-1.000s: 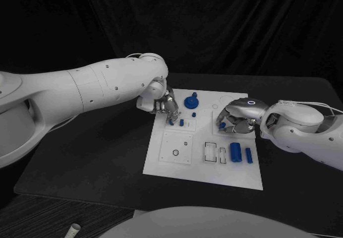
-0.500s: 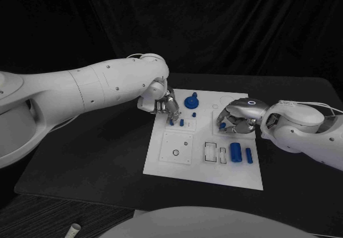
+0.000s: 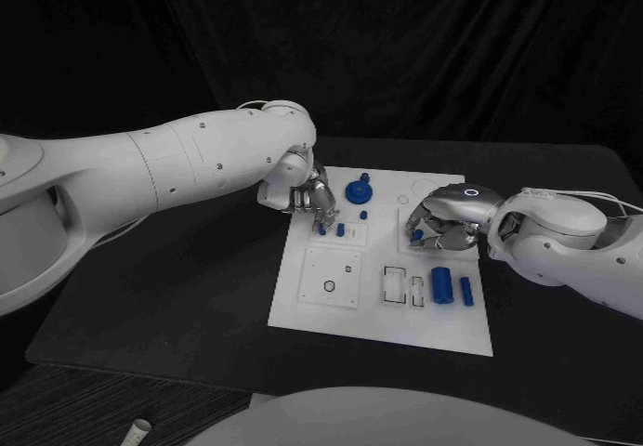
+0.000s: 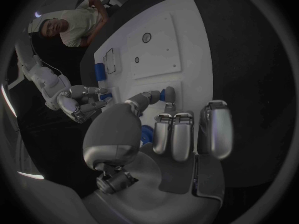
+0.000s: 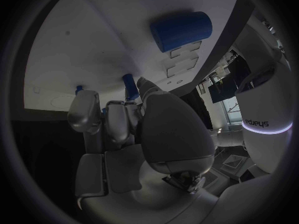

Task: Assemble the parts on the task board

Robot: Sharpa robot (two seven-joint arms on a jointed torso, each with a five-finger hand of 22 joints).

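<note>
The left hand (image 3: 309, 197) pinches a small blue peg (image 3: 340, 229) standing at the white board's (image 3: 382, 321) 11 o'clock. At 2 o'clock, the right hand (image 3: 442, 229) fingers curl around another blue piece (image 3: 417, 236).

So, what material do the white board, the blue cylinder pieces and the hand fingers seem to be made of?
The task board looks like matte white plastic: flat, even, no glare. The two blue cylinders lying on it seem to be moulded or printed plastic, uniform in colour with a soft sheen. The left hand looks like brushed metal or metallic-painted plastic, with smooth grey segments and dull highlights; the look alone cannot settle which.
</note>
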